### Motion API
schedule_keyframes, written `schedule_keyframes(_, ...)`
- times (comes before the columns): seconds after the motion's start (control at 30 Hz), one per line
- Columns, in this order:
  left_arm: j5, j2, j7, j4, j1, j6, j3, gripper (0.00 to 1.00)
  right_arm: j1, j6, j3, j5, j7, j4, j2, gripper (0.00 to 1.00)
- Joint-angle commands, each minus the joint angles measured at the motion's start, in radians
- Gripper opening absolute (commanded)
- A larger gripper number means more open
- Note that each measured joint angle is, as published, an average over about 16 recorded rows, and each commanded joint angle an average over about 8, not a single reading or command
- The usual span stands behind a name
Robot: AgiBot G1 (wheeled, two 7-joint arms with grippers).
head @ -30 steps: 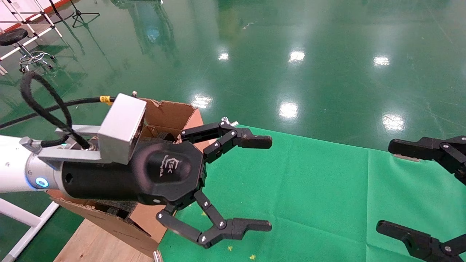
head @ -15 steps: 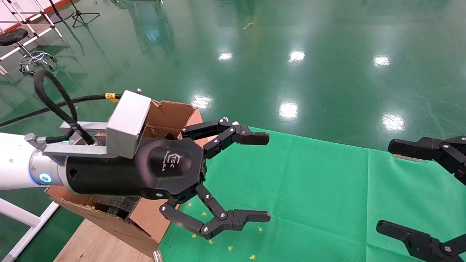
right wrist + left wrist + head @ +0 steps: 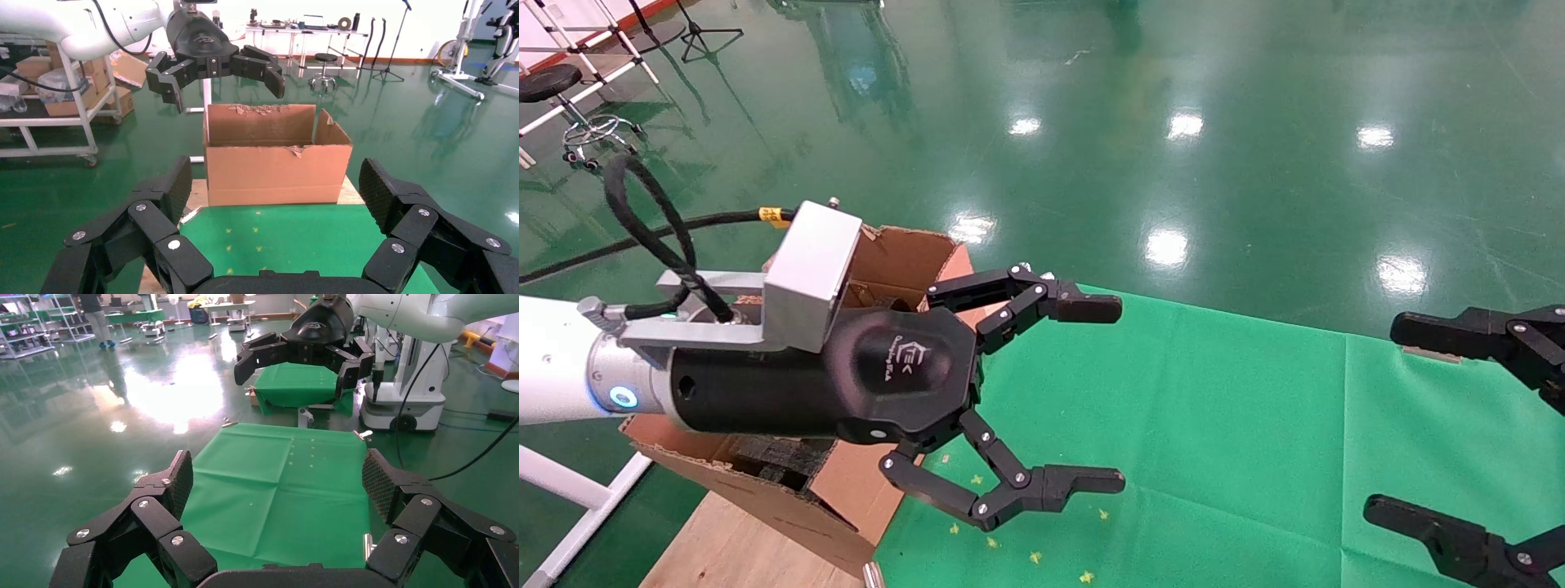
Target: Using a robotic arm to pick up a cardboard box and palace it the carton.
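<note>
Insp. note, this moment. Your left hand (image 3: 1120, 396) hung above the green cloth (image 3: 1254, 425) on the surface, fingers spread wide, nothing between them. The robotic arm (image 3: 552, 371) reached in from your left side, its wrist and body passing over the carton (image 3: 903, 253), which therefore sat directly behind and beneath the hand. In the right wrist view the left hand (image 3: 214, 64) hovered over the carton's (image 3: 275, 165) open top rim, well above it, not touching.

Your right hand (image 3: 1393, 416) was parked at the far right edge, also released, fingers apart, empty. It faced the carton across the cloth.

The cardboard box: not seen in any view. Not in either hand, not on the cloth ahead of the left hand (image 3: 275, 478), per the left wrist view. The carton's interior showed only dark foam (image 3: 772, 457) near the arm's underside; whether the small box lay in there, I couldn't tell.

Judgement: wide-open, empty fingers so close to the carton mouth suit either a finished drop or a reach out for another pickup. Can't confirm which.

Reason for the height: hand carried clear of the ragged flaps, prob. to avoid snagging.

Risk: the wrist cable (image 3: 641, 220) looped near the carton's flap. Watch it.
</note>
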Motion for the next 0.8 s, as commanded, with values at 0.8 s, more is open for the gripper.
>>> schedule_keyframes(0.8,0.002,0.000,-0.001,0.003,-0.002,-0.001,0.002,1.00,0.000,0.000,0.000,0.000,0.000,0.000,0.000,1.00)
